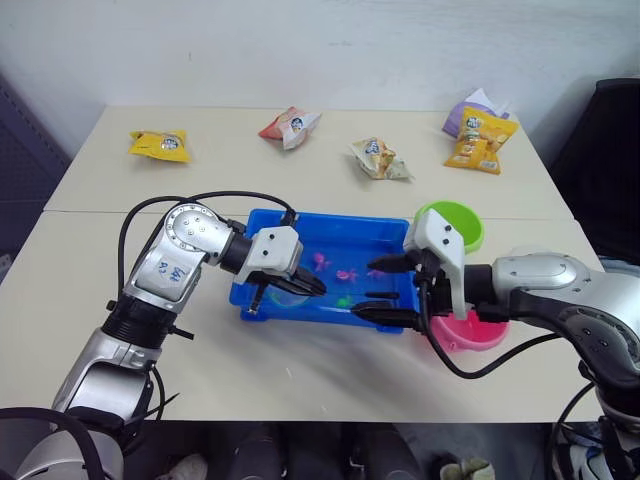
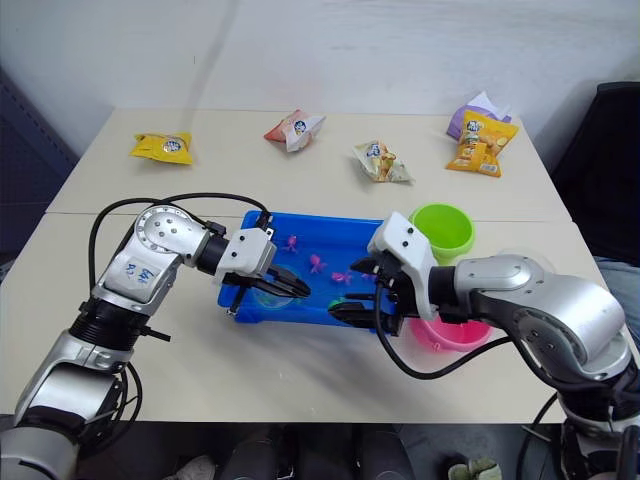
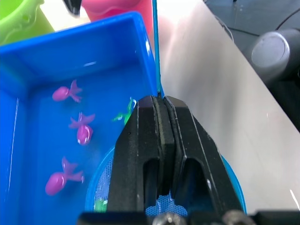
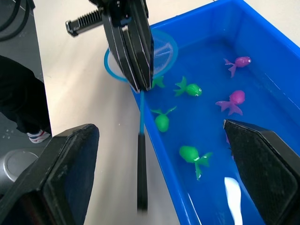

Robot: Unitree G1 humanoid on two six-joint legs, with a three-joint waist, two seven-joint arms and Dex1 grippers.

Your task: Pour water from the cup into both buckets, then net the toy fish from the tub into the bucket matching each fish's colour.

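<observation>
The blue tub (image 1: 330,218) sits mid-table with water and several toy fish in it, pink fish (image 3: 83,133) and green fish (image 4: 190,88). My left gripper (image 1: 290,285) is shut on the thin handle of the net (image 4: 140,56). The net's light blue hoop hangs at the tub's near left corner. Its handle (image 4: 140,154) runs along the tub's front wall toward my right gripper (image 1: 385,292), which stands open over the tub's near right end. The green bucket (image 1: 455,222) stands behind that gripper and the pink bucket (image 1: 470,335) just right of it.
Several snack packets lie along the far half of the table: a yellow one (image 1: 160,145), a red and white one (image 1: 290,125), a pale one (image 1: 380,158) and an orange one (image 1: 482,140). A dark chair (image 1: 610,150) stands off the right edge.
</observation>
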